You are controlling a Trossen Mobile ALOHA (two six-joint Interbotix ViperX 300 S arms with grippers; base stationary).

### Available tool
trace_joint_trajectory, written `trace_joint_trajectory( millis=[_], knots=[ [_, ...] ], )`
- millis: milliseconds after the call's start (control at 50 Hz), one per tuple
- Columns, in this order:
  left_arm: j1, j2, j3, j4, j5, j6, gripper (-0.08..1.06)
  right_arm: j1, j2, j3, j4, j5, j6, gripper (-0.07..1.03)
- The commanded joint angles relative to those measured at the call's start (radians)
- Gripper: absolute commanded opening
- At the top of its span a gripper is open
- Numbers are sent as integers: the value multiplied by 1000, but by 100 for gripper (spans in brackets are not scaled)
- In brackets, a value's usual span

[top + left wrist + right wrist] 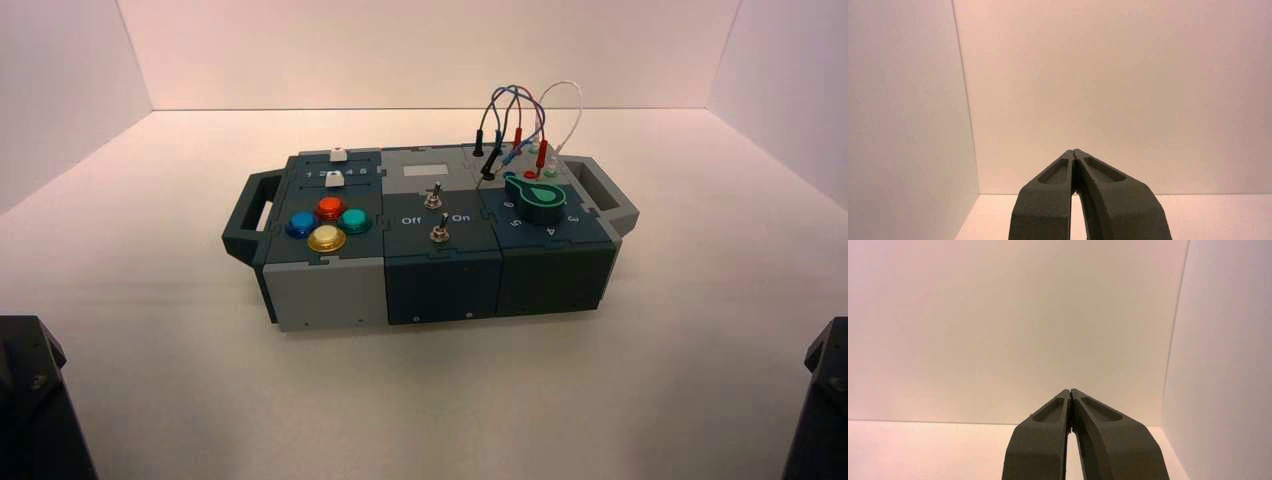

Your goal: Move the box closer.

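The box point(440, 270), dark teal and grey with a handle at each end, stands in the middle of the white table, turned slightly. On top are four round buttons point(327, 223) in blue, red, teal and yellow, two toggle switches point(436, 215), a green dial point(535, 198) and plugged coloured wires point(520, 125). My left arm point(35, 400) is parked at the lower left corner and my right arm point(820, 400) at the lower right, both far from the box. My left gripper point(1074, 151) is shut and empty, facing the back wall. My right gripper point(1070, 390) is shut and empty too.
White walls enclose the table at the back and both sides. The left handle point(250, 215) and right handle point(605, 195) stick out from the box's ends. Bare table lies between the box and the arms.
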Motion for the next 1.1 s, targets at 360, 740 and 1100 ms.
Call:
trace_joint_trajectory(
  millis=[360, 740, 1100],
  knots=[
    [-18, -6, -31, -2, 43, -2, -3, 71, 12, -29, 34, 55, 3, -3],
    [-35, 20, -64, -5, 78, -3, -3, 123, 15, -29, 54, 81, 5, -3],
    [-144, 298, -301, -3, 242, 6, -3, 193, 218, -238, 54, 256, 3, -3]
  ],
)
